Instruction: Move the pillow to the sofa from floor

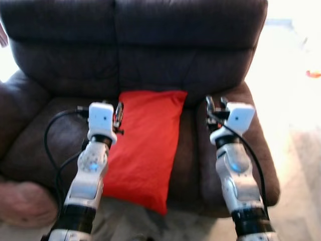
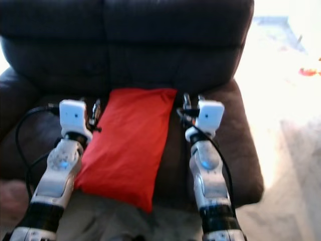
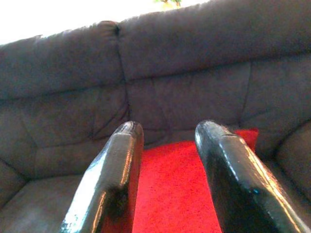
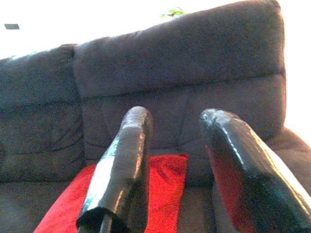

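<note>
**Red pillow on the sofa seat, both grippers apart from it**

The red pillow point(image 1: 143, 148) lies lengthwise on the seat of the dark brown sofa point(image 1: 190, 60). Its far end reaches the foot of the backrest, near the seam between the two back cushions, and its near corner hangs over the seat's front edge. That overhang suggests it was laid down from the front and not pushed fully in; it looks settled enough to stay.

The left gripper point(image 3: 167, 145) hovers at the pillow's left edge and the right gripper point(image 4: 177, 141) above the seat just beside its right edge. Each has its two black fingers spread, with nothing between them. They flank the pillow as a two-sided carry would leave them, so I judge the placing done, with only the arms left to draw back.
</note>
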`<state>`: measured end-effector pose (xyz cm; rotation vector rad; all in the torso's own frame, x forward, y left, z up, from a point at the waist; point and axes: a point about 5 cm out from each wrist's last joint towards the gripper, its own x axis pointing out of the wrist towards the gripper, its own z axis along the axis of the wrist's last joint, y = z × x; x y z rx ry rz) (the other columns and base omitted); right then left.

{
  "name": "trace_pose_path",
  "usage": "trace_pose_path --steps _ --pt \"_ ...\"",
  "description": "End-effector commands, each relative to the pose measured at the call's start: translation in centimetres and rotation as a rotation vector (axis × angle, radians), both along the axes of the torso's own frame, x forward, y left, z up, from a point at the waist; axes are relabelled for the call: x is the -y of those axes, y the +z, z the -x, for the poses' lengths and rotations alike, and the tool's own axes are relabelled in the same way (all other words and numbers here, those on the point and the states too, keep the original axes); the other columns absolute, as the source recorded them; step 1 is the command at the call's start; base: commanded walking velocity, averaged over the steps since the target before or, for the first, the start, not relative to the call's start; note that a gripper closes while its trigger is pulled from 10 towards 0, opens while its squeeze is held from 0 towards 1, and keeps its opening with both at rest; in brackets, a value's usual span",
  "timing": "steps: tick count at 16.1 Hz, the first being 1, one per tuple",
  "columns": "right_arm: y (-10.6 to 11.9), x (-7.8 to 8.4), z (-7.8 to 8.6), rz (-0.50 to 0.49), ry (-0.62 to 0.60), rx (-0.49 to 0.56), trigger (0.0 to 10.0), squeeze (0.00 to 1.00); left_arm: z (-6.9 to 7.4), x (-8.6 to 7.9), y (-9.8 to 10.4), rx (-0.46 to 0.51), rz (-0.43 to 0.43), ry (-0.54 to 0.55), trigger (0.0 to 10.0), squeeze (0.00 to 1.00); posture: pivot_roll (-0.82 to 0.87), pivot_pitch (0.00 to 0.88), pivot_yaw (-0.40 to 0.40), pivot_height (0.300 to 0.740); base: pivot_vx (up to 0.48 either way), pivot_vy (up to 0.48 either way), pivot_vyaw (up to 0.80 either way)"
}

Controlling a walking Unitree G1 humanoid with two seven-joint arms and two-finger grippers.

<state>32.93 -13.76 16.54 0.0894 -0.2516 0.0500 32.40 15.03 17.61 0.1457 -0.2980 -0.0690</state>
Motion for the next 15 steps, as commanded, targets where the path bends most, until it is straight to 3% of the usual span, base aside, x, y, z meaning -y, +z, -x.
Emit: trace_pose_path --steps 1,15 --pt "-0.27 0.51 0.01 -0.003 -0.02 -0.016 10.0 0.0 0.05 0.16 -0.22 -0.015 -0.007 -0.006 10.0 0.0 0.06 0.135 0.052 0.74 0.0 0.394 0.0" --pt "-0.38 0.53 -0.02 0.001 -0.033 -0.024 10.0 0.0 -0.18 0.03 -0.04 -0.025 -0.012 -0.013 10.0 0.0 0.07 0.13 0.064 0.74 0.0 0.393 0.0"
